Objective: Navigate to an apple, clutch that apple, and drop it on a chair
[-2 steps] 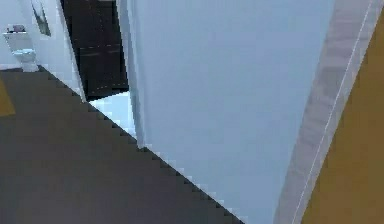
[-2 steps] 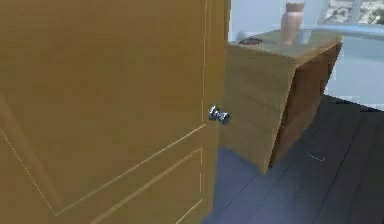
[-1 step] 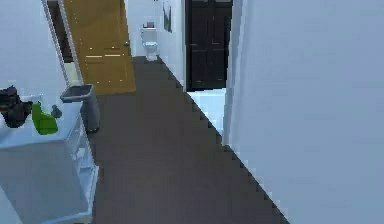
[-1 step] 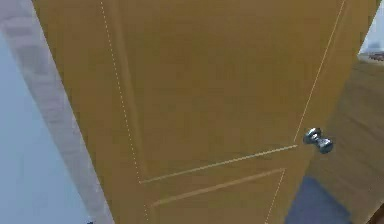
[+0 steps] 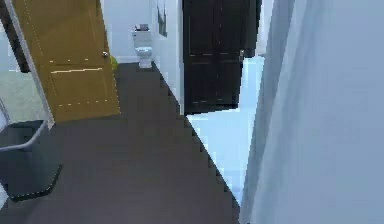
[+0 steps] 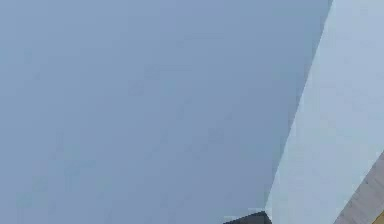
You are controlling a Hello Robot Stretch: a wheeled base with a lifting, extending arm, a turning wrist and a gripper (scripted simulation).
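Judging the job to be in its first leg: searching for the apple, with clutching and dropping both left to do. Looking down a hallway over a dark floor (image 5: 140, 150), with a grey bin (image 5: 25, 155) at the forward view's lower left and an open wooden door (image 5: 70, 60) beyond it. Seeing a toilet (image 5: 145, 45) in the far room, a black door (image 5: 212, 55) further right, and a pale wall (image 5: 320, 120) crowding the right edge. Facing a blank blue-grey wall (image 6: 130, 100) in the arm side view, with a small dark sliver (image 6: 250, 217) at the bottom edge, possibly part of the arm. Not being able to tell the tool's state from these pictures. Not being able to place the apple or a chair from here; needing to go on exploring rooms, perhaps through one of these doorways, before reaching for anything.
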